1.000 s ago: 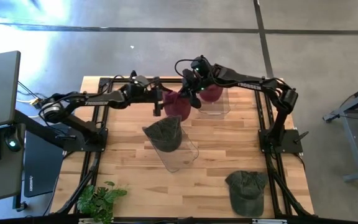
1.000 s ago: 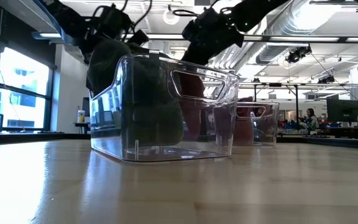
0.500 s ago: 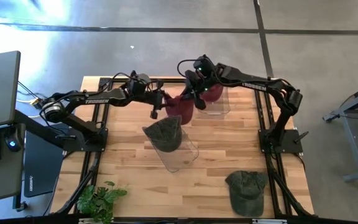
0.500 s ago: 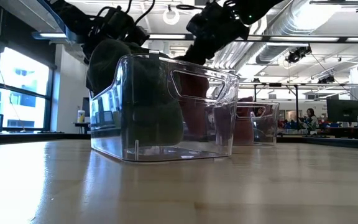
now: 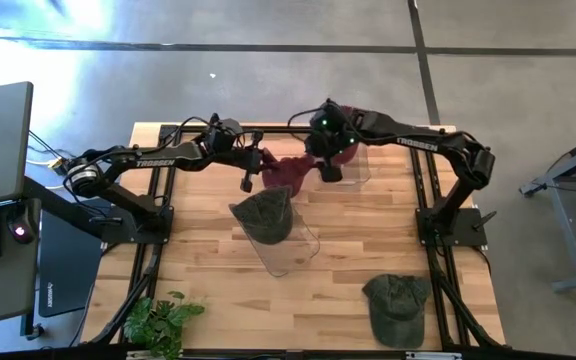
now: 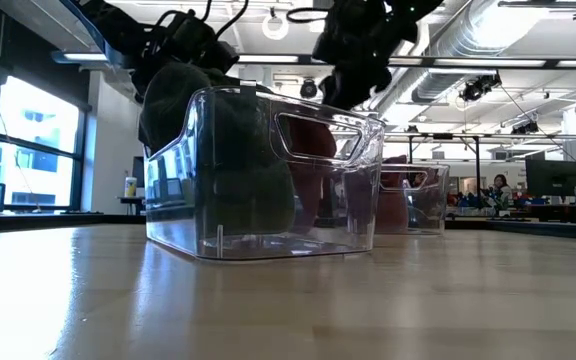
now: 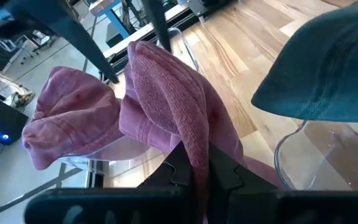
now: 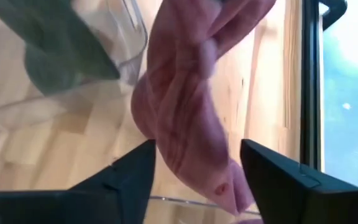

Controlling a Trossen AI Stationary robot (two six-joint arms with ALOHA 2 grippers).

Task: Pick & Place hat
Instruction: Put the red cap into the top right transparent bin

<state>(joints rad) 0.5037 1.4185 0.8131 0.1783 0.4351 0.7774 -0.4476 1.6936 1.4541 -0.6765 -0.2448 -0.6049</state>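
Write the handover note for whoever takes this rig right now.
Left gripper: shut on the maroon hat, held above the table between the two clear bins.
Right gripper: open, off the hat, over the far bin.
One green hat sits in the near bin; another green hat lies loose on the table.
Left: place the maroon hat, then the loose green one.

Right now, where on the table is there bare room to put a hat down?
Bare wood lies between the plant and the green hat, and left of the near bin. The back is crowded: both arms, the pink hat and the far bin.
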